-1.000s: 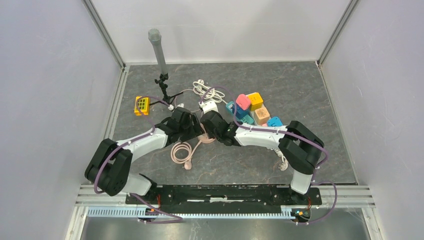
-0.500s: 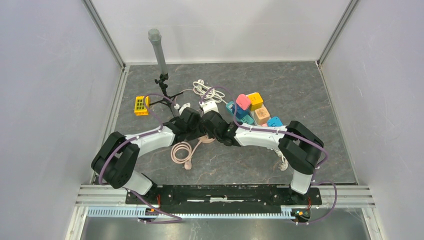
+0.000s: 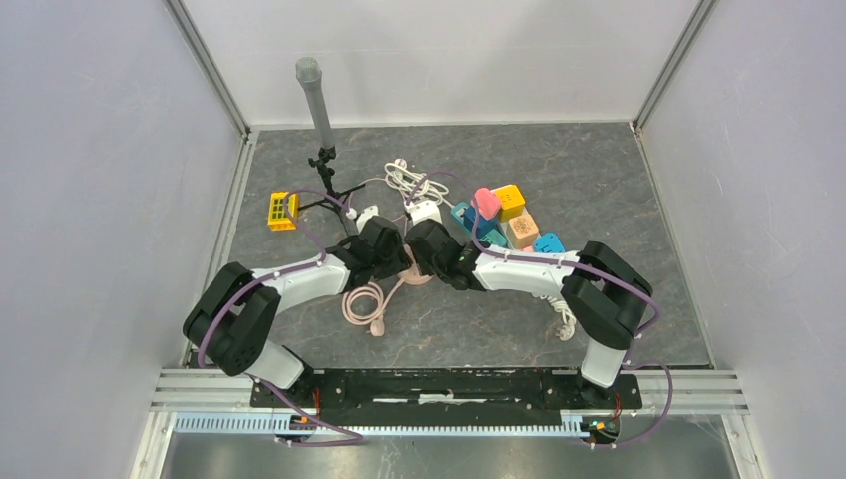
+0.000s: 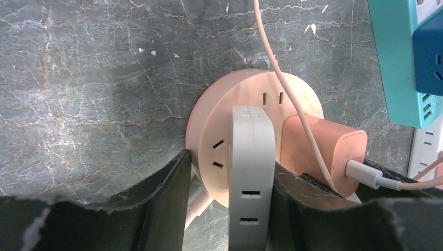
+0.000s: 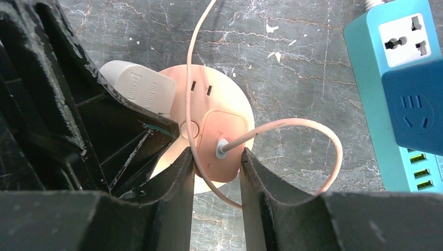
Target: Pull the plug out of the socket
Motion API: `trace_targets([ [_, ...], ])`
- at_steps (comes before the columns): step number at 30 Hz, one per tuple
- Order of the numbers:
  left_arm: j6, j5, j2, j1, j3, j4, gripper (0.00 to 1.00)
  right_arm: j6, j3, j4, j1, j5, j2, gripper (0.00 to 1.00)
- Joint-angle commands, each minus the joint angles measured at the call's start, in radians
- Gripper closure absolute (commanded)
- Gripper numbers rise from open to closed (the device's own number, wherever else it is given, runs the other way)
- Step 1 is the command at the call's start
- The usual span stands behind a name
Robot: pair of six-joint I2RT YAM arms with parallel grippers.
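Note:
A round pink socket lies on the grey stone table, with an upright white plug and a pink plug seated in it. My left gripper is closed over it, one finger on the socket's left rim and the other against the white plug's right side. My right gripper is shut on the pink plug, a finger on each side, and the plug's pink cable loops out to the right. In the top view both grippers meet over the socket.
A teal power strip carrying a blue plug lies just right of the socket. Coloured blocks, a white cable bundle, a yellow block and a grey pole on a stand sit behind. A coiled pink cable lies in front.
The left arm moved only a little over the socket beside the right gripper. In the last half second both arms barely shifted.

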Motion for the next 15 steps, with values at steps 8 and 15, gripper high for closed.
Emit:
trace_targets([
  [8, -0.006, -0.054, 0.104, -0.002, -0.074, -0.113, 0.50, -0.047, 0.064, 0.024, 0.023, 0.074, -0.008, 1.00],
  [15, -0.016, -0.046, 0.119, -0.002, -0.087, -0.100, 0.50, -0.033, -0.049, 0.190, -0.030, -0.106, -0.087, 1.00],
])
